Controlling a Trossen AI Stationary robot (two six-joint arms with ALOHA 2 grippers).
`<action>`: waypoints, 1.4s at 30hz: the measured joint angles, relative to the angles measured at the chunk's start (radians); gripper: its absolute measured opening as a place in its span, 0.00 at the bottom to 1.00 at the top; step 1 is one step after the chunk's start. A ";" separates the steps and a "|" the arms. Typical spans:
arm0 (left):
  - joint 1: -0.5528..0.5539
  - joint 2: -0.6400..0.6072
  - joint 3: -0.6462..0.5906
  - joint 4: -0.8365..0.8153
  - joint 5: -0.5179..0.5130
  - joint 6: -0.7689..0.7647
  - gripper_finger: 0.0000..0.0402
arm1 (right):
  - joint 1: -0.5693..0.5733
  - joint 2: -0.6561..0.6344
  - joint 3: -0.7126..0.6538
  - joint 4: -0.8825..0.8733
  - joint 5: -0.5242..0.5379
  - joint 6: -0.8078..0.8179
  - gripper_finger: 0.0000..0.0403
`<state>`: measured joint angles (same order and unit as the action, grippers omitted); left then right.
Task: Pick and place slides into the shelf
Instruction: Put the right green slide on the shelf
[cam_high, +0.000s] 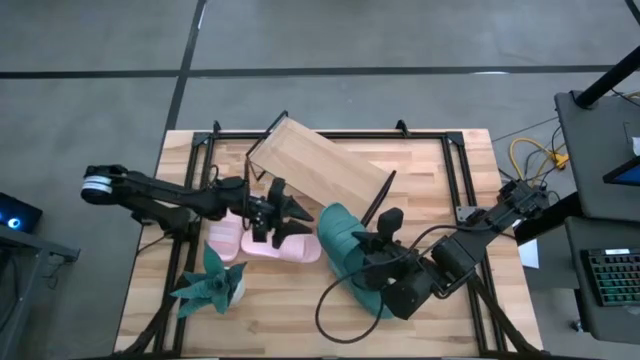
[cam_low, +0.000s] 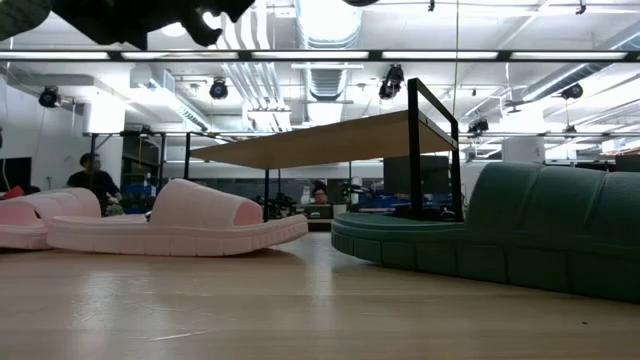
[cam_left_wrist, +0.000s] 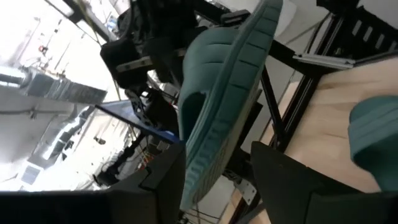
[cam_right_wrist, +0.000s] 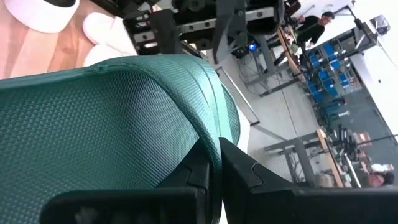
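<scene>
1. Wooden tabletop (cam_high: 300, 300) carries the shelf (cam_high: 315, 165), set askew at twelve o'clock.
2. Two pink slides (cam_high: 262, 240) lie at nine o'clock, beneath the left gripper (cam_high: 285, 212), whose jaws stand apart; what they hold cannot be told.
3. One green slide (cam_high: 345, 245) is pinched at its strap by the closed right gripper (cam_right_wrist: 217, 163).
4. Its foam is judged light, soft and springy; strap edges suit gripping.
</scene>
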<state>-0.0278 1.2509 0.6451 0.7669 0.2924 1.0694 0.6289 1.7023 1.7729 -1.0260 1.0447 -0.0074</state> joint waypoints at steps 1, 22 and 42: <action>-0.005 0.009 0.007 0.000 0.000 0.014 0.41 | 0.000 0.000 0.000 0.000 0.000 0.000 0.03; -0.046 0.120 0.125 0.000 -0.038 0.144 0.41 | -0.037 -0.004 0.000 -0.023 -0.004 0.010 0.03; -0.045 0.097 0.138 -0.003 -0.042 0.072 0.12 | -0.042 -0.011 0.001 0.000 0.004 -0.002 0.04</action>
<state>-0.0726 1.3477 0.7830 0.7639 0.2502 1.1417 0.5865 1.6913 1.7737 -1.0258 1.0488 -0.0092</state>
